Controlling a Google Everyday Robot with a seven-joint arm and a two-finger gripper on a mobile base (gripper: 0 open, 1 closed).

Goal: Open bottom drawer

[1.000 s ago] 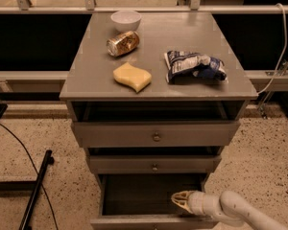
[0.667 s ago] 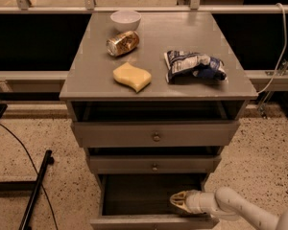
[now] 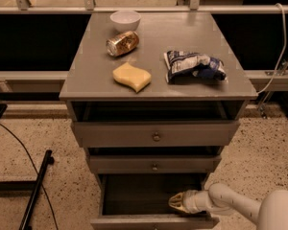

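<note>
Although cut off by the lower edge of view, plainly pulled out below the cabinet's (image 3: pixel 182 32) other two: bottom drawer (image 3: pixel 134 195). Stretched in from lower right, nearly level: white arm (image 3: pixel 235 205), gripper (image 3: pixel 179 203) inside the drawer's right half. Clenched, not released.

Gripper (image 3: pixel 175 202) in bottom drawer (image 3: pixel 134 222), right side, below middle drawer (image 3: pixel 125 165).

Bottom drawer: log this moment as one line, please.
task: open bottom drawer | grey wooden bottom drawer: pulled out, interior showing | gripper: in the open drawer, near its front panel | status: drawer open
</note>
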